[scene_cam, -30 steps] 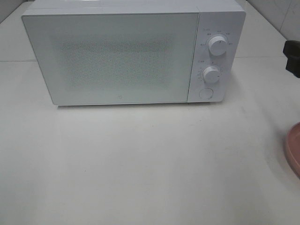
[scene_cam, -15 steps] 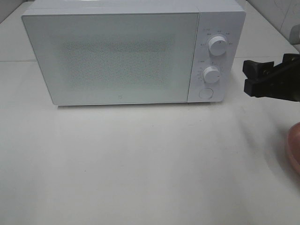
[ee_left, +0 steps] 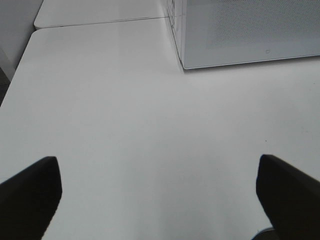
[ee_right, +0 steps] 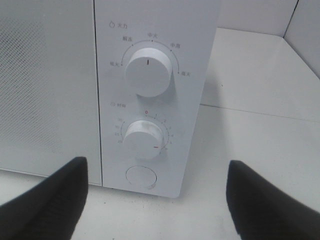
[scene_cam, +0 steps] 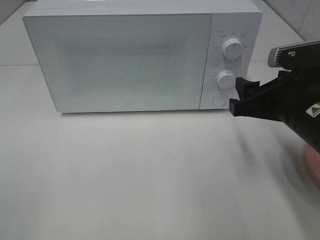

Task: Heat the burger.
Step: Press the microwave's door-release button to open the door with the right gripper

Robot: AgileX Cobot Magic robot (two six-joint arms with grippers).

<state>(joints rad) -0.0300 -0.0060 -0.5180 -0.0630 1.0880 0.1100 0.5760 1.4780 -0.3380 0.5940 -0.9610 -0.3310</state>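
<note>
Sweeping in from the right edge, the black right gripper (scene_cam: 241,95) now hangs wide and empty just beside the lower knob of the white boxy microwave (scene_cam: 125,60), likely to turn it; the left gripper (ee_left: 157,200) gapes idle, and the burger is out of view.

Your white table (scene_cam: 150,175) carries a white microwave (scene_cam: 125,60) at the far side, door shut. A pink plate (scene_cam: 314,167) sits at the table's right, only partly visible.
</note>
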